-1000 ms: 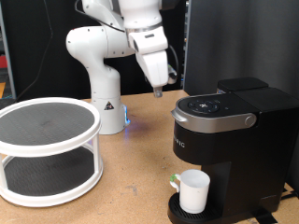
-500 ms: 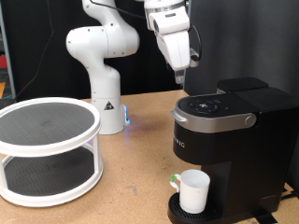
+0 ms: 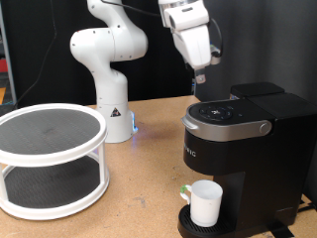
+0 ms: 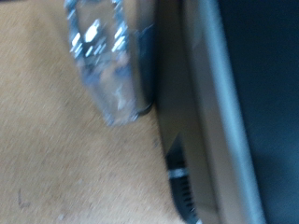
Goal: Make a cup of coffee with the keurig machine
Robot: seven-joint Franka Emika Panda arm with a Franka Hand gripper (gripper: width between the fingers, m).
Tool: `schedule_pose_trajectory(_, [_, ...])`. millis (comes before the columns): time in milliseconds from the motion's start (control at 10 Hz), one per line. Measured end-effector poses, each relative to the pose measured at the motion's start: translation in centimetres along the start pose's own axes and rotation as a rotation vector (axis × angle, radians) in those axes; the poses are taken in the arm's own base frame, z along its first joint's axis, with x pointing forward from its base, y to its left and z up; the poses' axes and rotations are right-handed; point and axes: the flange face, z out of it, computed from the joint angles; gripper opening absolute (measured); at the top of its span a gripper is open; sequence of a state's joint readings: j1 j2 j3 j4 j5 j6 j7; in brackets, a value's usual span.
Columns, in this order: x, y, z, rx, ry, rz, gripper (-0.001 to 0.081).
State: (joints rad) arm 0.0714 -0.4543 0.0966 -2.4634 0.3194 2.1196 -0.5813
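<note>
1. The keurig machine (image 3: 243,149) sits on the wooden counter (image 3: 129,198) at the exterior view's right, lid down.
2. The white mug (image 3: 204,202) is already parked on the drip tray under the spout, so it looks ready to catch the brew.
3. The gripper (image 3: 198,78) hangs in the air over the counter on the machine's far side, not yet lined up to work the lid and buttons.
4. Fingers look close together with nothing between them; the wrist view is too blurry to add anything.
5. A white two-tier rack (image 3: 50,159) stands off at the left.
</note>
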Motion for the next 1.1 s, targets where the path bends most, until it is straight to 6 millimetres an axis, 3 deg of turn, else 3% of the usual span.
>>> schedule_pose_trajectory(500, [5.8, -0.7, -1.0, 0.009, 0.023, 0.092, 0.0808])
schedule_pose_trajectory(800, [5.8, -0.6, -1.1, -0.015, 0.013, 0.079, 0.0808])
schedule_pose_trajectory(1100, [7.1, -0.7, -2.5, -0.088, 0.013, 0.047, 0.0808])
